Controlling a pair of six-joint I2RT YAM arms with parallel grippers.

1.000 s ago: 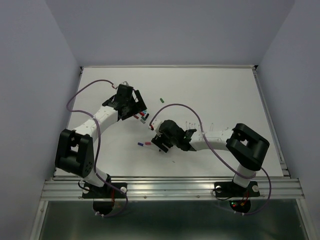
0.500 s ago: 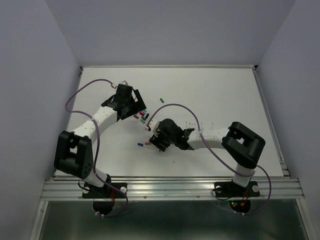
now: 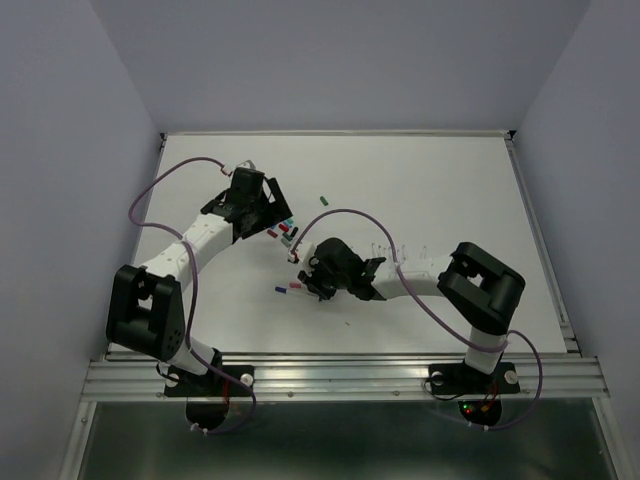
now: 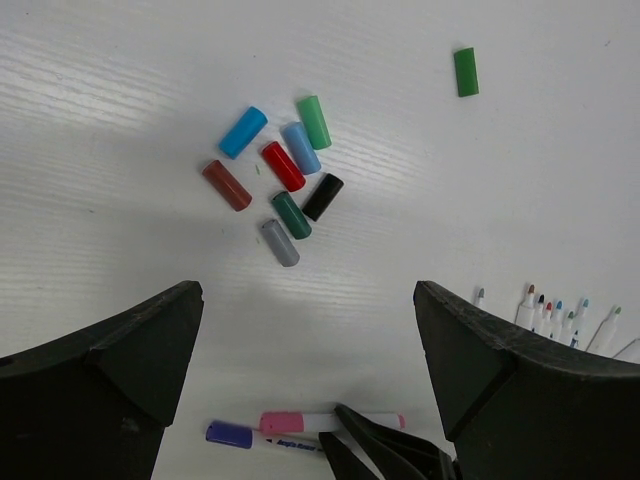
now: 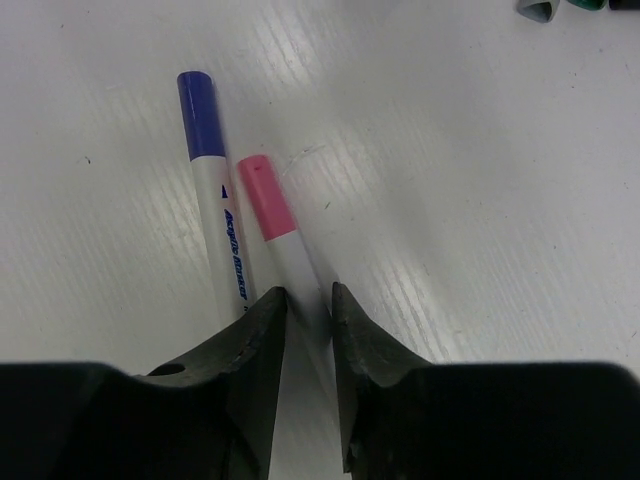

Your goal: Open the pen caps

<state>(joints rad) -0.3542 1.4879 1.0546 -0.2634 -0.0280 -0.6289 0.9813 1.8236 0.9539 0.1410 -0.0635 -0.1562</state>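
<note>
Pink cap (image 5: pixel 265 195) sat on its pen's white barrel (image 5: pixel 293 262). The pen lay flat on the white table (image 3: pixel 430 180), cap end pointing to eleven o'clock in my right wrist view. Just beside it, at ten o'clock, lay a second pen (image 5: pixel 228 255) with a dark blue cap (image 5: pixel 203 115) also on, the two barrels nearly parallel.

The right gripper (image 5: pixel 308 295) straddled the pink-capped pen's barrel, jaws drawn in narrow on either side of it. Whether they were actually clamped on it I couldn't tell.

From the left wrist view I saw a cluster of loose caps (image 4: pixel 283 166) off their pens, with light blue, green, red, black, dark green and grey among them. They lay close together, some touching. One more green cap (image 4: pixel 466 72) lay apart at two o'clock of that cluster. At four o'clock of the cluster a row of uncapped pens (image 4: pixel 550 312) showed their tips.

The left gripper (image 4: pixel 305 295) hung above all this with its jaws spread wide, holding nothing.
</note>
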